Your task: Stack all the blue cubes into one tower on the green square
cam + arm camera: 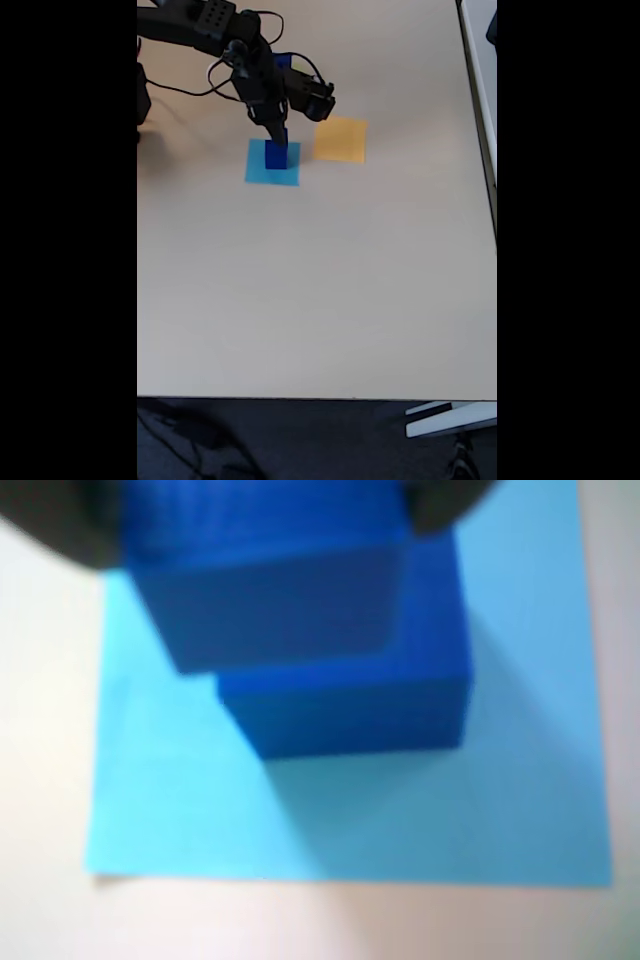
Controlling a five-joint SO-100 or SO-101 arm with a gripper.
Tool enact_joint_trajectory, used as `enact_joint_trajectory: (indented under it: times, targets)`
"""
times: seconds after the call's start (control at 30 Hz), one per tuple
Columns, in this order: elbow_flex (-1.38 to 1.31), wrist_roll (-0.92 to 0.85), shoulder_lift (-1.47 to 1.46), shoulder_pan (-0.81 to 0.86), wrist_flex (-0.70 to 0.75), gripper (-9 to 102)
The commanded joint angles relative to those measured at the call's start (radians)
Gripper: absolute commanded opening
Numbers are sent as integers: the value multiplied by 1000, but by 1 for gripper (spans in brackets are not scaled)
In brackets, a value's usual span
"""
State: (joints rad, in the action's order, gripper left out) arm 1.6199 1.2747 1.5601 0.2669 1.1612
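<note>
In the blurred wrist view, a dark-blue cube (270,590) sits between the two dark fingers of my gripper (265,525), which is shut on it. Just below it, a second dark-blue cube (350,705) stands on the flat light-blue square (200,800). Whether the two cubes touch I cannot tell. The fixed view shows the gripper (278,135) pointing down over a blue cube (277,155) on the light-blue square (258,172). The green square is mostly hidden behind the arm.
An orange-yellow square (340,140) lies just right of the light-blue one. The arm (200,25) reaches in from the top left with cables. A small blue patch (283,62) shows behind it. The table edge (480,150) runs down the right.
</note>
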Motion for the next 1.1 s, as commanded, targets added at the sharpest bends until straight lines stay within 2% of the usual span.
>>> enact_joint_trajectory:
  times: [0.0,0.4,1.07]
  targets:
    - [-164,25,-28,-18,48,1]
    - [-420,129,-230,-120,49,0]
    - [-865,163,-623,-166,28,0]
